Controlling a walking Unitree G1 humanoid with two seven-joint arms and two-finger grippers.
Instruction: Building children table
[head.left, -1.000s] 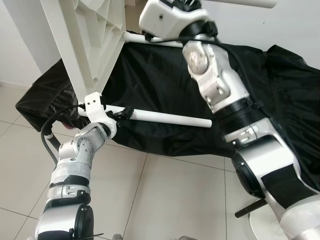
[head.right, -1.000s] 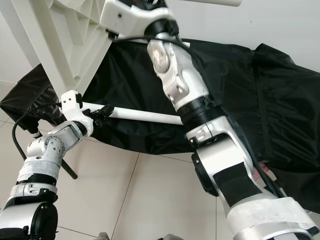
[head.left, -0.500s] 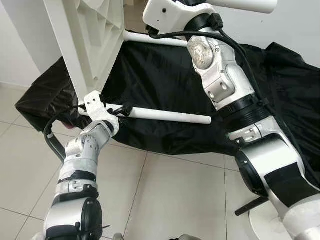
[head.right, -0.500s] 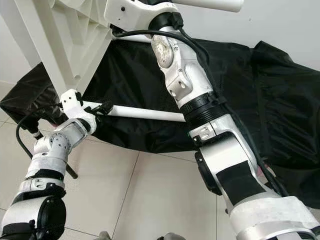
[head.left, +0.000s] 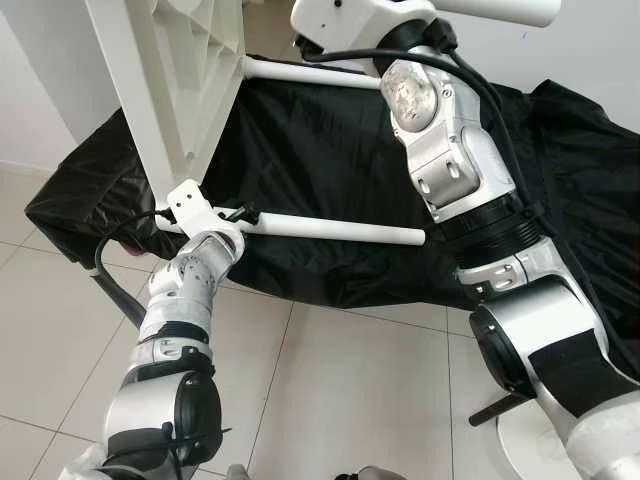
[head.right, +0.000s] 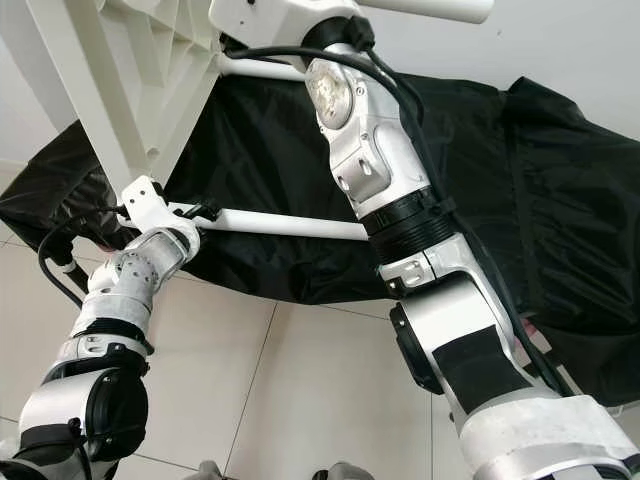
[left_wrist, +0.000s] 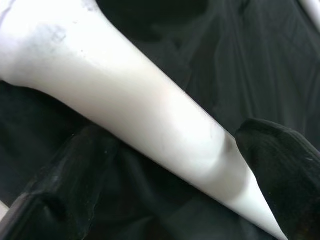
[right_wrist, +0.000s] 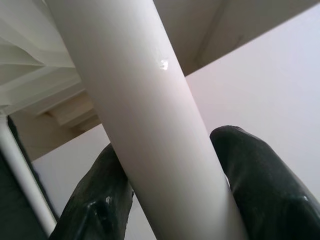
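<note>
We're looking at the white plastic tabletop (head.left: 175, 85) tipped up on edge at the upper left, its ribbed, gridded underside facing us, smooth and matte. Two round white legs jut out sideways from it over a crumpled, glossy black cover (head.left: 330, 180) draped across something bulky behind. The lower leg (head.left: 335, 230) is a plain, straight tube running toward the right with a blunt rounded end, and our left gripper (head.left: 243, 216) is around it near the tabletop end: in the left wrist view the slick white cylinder (left_wrist: 150, 120) lies between the two rubbery black fingers (left_wrist: 280, 165), which stand open on either side, not yet pinching it. The upper leg (head.left: 310, 72) sticks out from the tabletop's top corner, passing behind the right arm's silver elbow. Higher still, a third white leg (head.left: 500, 10) crosses the top edge, and our right gripper (right_wrist: 170, 165) is clamped around it, the wrist view showing the glossy pale tube (right_wrist: 145, 115) squeezed between two dark, rounded fingers (right_wrist: 255, 175), with the ribbed underside of the tabletop beyond. Below us lie pale, slightly shiny floor tiles (head.left: 350, 380) with thin grey grout lines, and a white wall (head.left: 590, 50) stands behind the cover.
</note>
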